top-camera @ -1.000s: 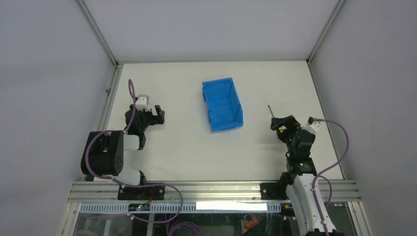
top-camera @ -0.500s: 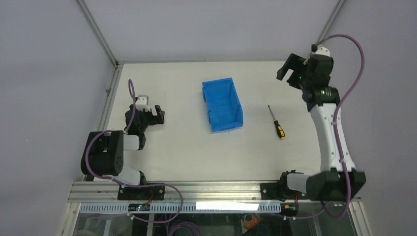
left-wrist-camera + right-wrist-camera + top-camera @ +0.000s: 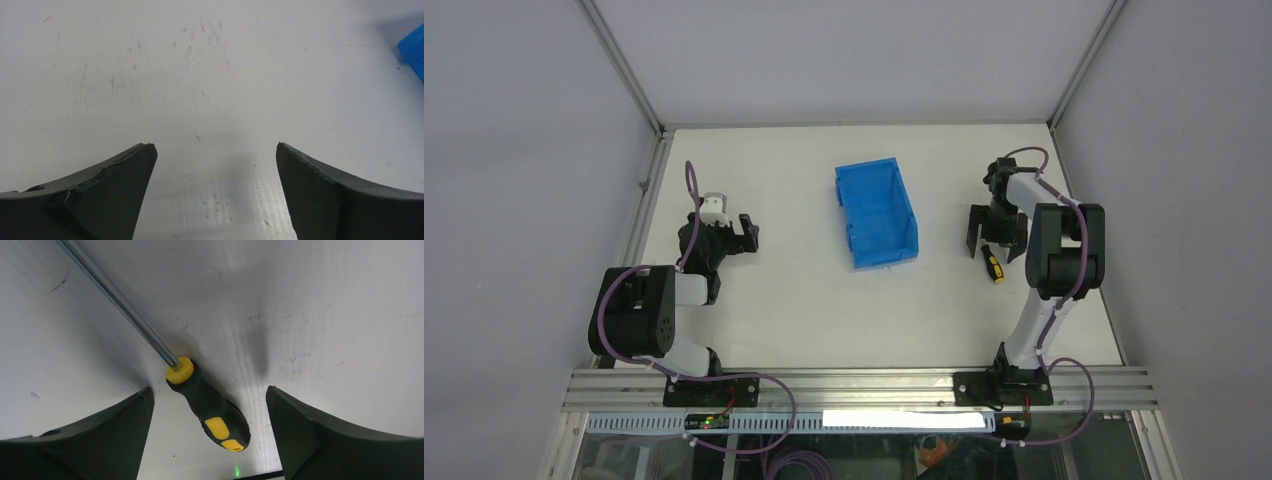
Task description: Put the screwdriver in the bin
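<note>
The screwdriver point(image 3: 993, 266) lies flat on the white table, right of the blue bin point(image 3: 876, 215). In the right wrist view its black-and-yellow handle point(image 3: 212, 410) lies between my right gripper's open fingers, with the thin shaft point(image 3: 120, 302) running away to the upper left. My right gripper point(image 3: 992, 243) is low over the screwdriver, open and holding nothing; it also shows in the right wrist view point(image 3: 209, 390). My left gripper point(image 3: 742, 232) is open and empty over bare table, left of the bin, and shows in the left wrist view point(image 3: 214, 145).
A corner of the bin point(image 3: 415, 47) shows at the right edge of the left wrist view. Grey enclosure walls and an aluminium frame point(image 3: 649, 190) border the table on the left, back and right.
The right arm has swung from high at the back right down onto the screwdriver, its open fingers now either side of the handle. The screwdriver, the bin and the left arm have not moved.
</note>
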### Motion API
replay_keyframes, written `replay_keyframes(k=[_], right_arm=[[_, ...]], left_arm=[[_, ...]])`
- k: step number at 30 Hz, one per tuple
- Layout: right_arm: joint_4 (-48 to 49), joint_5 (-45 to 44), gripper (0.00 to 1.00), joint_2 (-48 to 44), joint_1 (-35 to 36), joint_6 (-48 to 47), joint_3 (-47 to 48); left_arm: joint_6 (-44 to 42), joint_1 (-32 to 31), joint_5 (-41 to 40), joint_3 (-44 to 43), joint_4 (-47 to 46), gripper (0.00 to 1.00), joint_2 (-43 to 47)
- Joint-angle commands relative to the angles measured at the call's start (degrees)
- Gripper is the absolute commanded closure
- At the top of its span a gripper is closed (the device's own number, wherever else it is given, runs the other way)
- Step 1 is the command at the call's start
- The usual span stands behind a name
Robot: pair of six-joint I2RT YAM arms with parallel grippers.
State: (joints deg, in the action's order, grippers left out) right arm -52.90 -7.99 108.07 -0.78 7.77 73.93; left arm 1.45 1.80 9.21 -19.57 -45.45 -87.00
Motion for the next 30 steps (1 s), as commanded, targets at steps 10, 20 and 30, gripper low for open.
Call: replay_keyframes(k=[10, 20, 30], right_arm=[[-0.35, 1.37, 1.0, 1.52, 0.11, -2.9, 1.24], [-22.99, 3.26, 1.0, -2.58, 0.33, -4.01, 23.19], [-32.17, 11.13, 1.0, -2.3, 0.66, 4.25, 41.94]], left_arm=[[0.04, -0.55, 0.18, -1.08, -3.28, 0.01, 0.67], [0.05, -0.56, 0.19, -1.08, -3.24, 0.01, 0.69], [0.05, -0.57, 0.18, -1.08, -3.24, 0.01, 0.65]])
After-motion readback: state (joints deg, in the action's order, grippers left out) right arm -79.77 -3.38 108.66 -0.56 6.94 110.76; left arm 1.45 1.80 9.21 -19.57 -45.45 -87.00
